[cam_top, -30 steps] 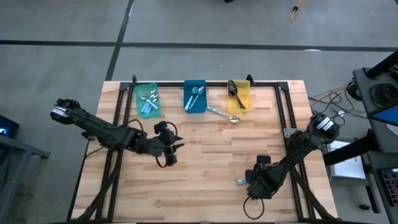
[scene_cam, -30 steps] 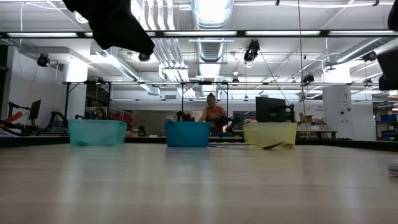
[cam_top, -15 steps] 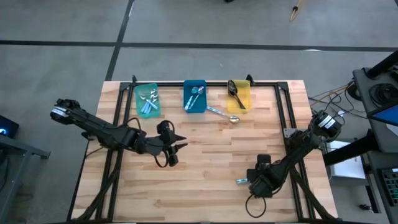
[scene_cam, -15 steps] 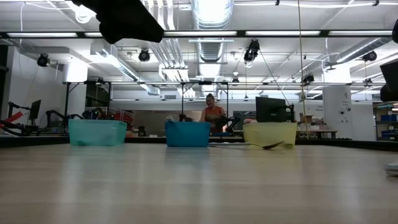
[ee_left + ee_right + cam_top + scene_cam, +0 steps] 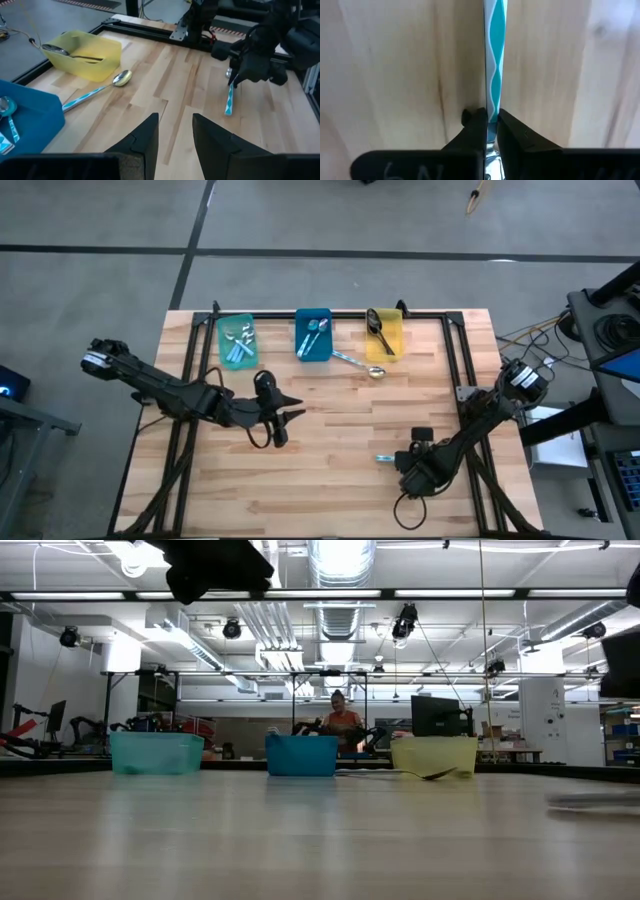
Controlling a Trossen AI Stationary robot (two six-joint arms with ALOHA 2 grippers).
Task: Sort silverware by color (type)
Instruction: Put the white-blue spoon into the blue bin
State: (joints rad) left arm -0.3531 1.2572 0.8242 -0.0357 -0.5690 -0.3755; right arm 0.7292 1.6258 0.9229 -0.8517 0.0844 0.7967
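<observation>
A light wooden plank table (image 5: 330, 430) with a black metal frame is seen from above. Along its far edge three small plastic bins are placed in a row: a teal bin (image 5: 237, 340), a blue bin (image 5: 313, 334) and a yellow bin (image 5: 385, 333). Spoons with shiny bowls and light-blue patterned handles are lying in the teal bin and in the blue bin, and one dark spoon (image 5: 378, 332) is lying in the yellow bin. One more spoon with a silver bowl and a light-blue handle (image 5: 358, 364) is lying on the bare table, between the blue bin and the yellow bin and just in front of them; its bowl is near the yellow bin.

The right gripper (image 5: 408, 465) is found low at the near right part of the table. Its two dark fingers (image 5: 480, 131) are closed tightly on a spoon with a light-blue wavy-patterned handle (image 5: 495, 60), gripped near the neck where the handle meets the metal. The handle is pointed away from the gripper, toward the middle of the table. Whether this spoon is touching the wood cannot be told.

The left gripper (image 5: 283, 414) is held above the middle left part of the table, well apart from the bins. Its fingers (image 5: 145, 140) are parted a little, and nothing is held between them.

In the room behind the table a person (image 5: 341, 718) is seen far away.
</observation>
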